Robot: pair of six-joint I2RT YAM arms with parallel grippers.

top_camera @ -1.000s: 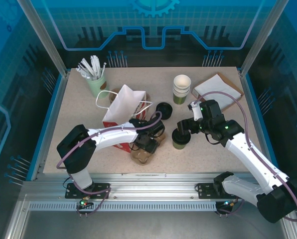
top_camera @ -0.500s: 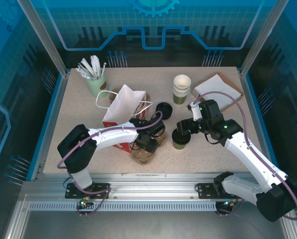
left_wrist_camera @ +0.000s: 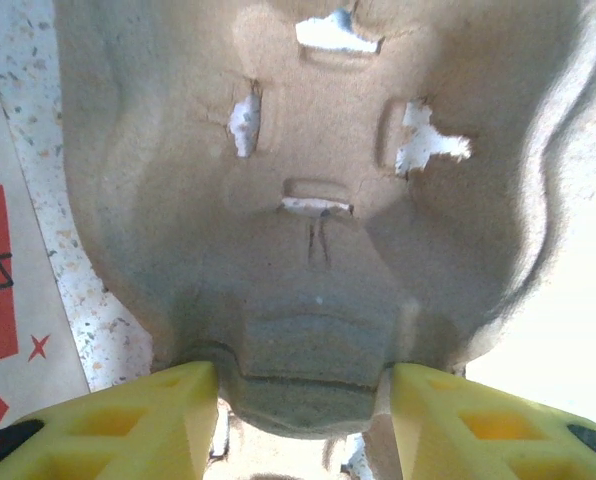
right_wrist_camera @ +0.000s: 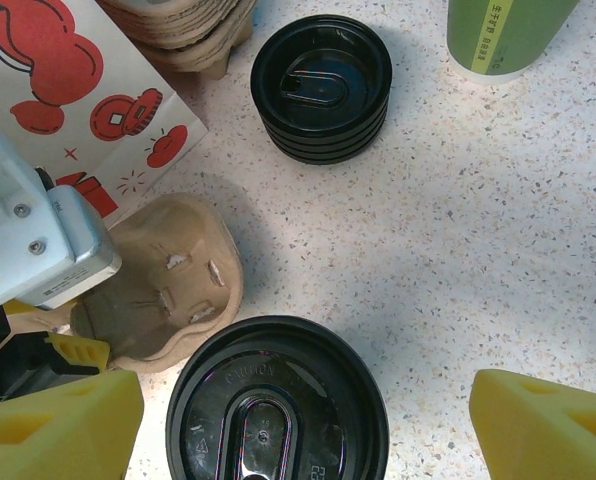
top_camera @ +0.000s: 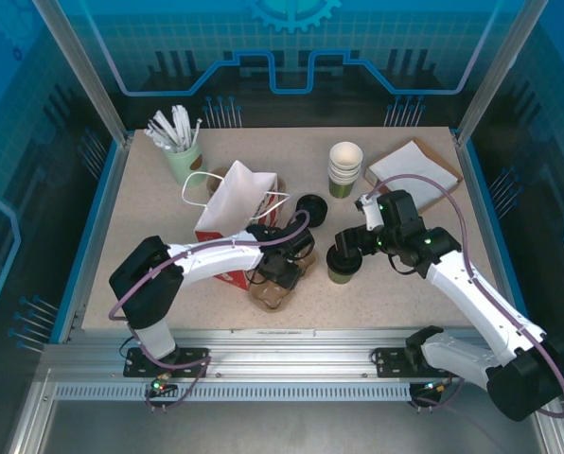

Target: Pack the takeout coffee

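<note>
One takeout coffee (top_camera: 340, 266), lidded, upright on worktop (top_camera: 159, 222) beside pulp carrier (left_wrist_camera: 318, 200). Likely light, thin-walled, crushable; take gently below rim. Right hand (right_wrist_camera: 300, 425) released, straddling it; left hand (left_wrist_camera: 303, 410) grasping pulp carrier.

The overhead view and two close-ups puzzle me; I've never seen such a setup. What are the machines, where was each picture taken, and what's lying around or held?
These are two white robot arms bolted at the near edge of a table, each ending in a two-finger gripper. The overhead picture comes from a fixed camera above and behind them; each close-up comes from a camera on one wrist, with yellow fingers at the bottom. The left gripper pinches a brown cardboard cup carrier. The right gripper stands open over a green coffee cup with a black lid, not gripping it. Also on the table: a paper bag, spare lids, stacked cups and a cup of white sticks.
</note>
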